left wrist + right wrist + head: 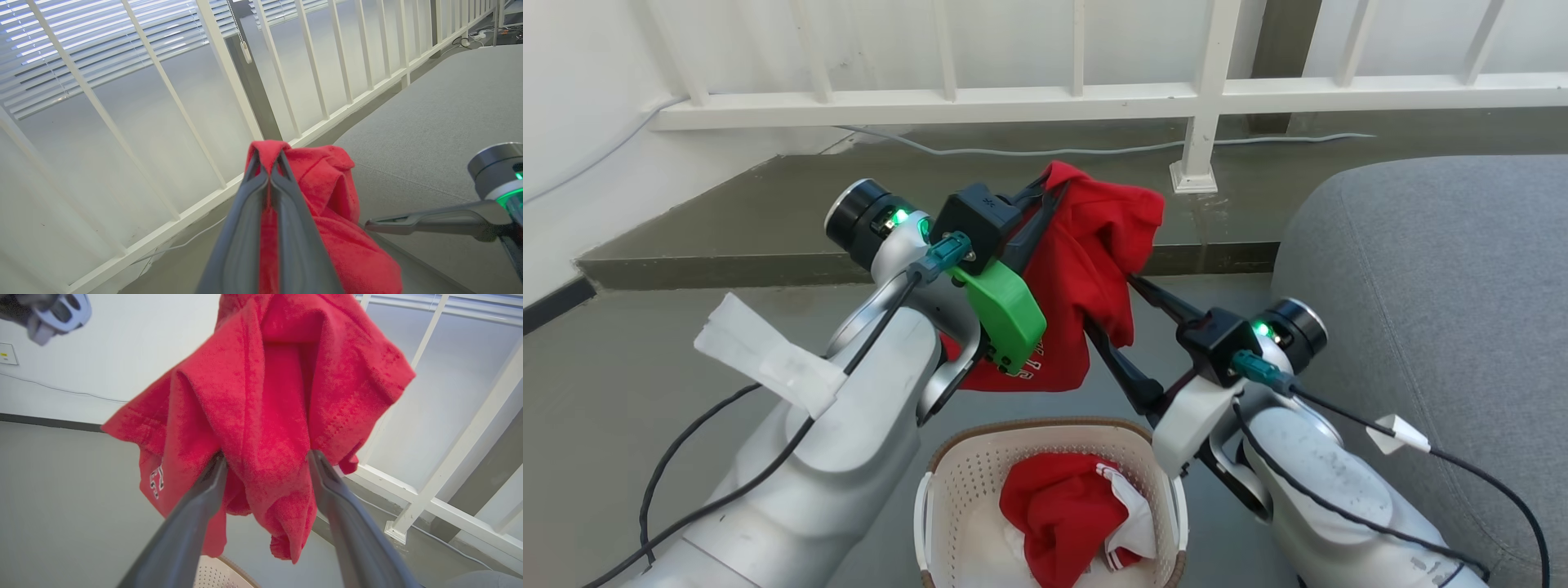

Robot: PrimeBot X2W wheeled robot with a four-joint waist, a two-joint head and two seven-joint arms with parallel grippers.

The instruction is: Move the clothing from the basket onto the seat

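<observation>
Slippage looks like the main risk: the soft red fabric garment with white lettering (1086,269) hangs in mid-air from one small pinch at its top fold. If that fold works loose on the way across, the garment would probably fall back towards the basket or onto the grey floor (645,384). It is bunched and creased, drooping in loose folds, with part of the lettering showing near the hem.

The left gripper (1052,189) is clamped on the top fold. The right gripper (1109,302) has its fingers spread wide on either side of a hanging fold, not gripping it.

Directly below is the small cream perforated plastic basket with a brown rim (1045,426), which holds a second red garment with white panels (1062,506). The large rounded grey fabric seat (1421,261) lies to the robot's right.
</observation>
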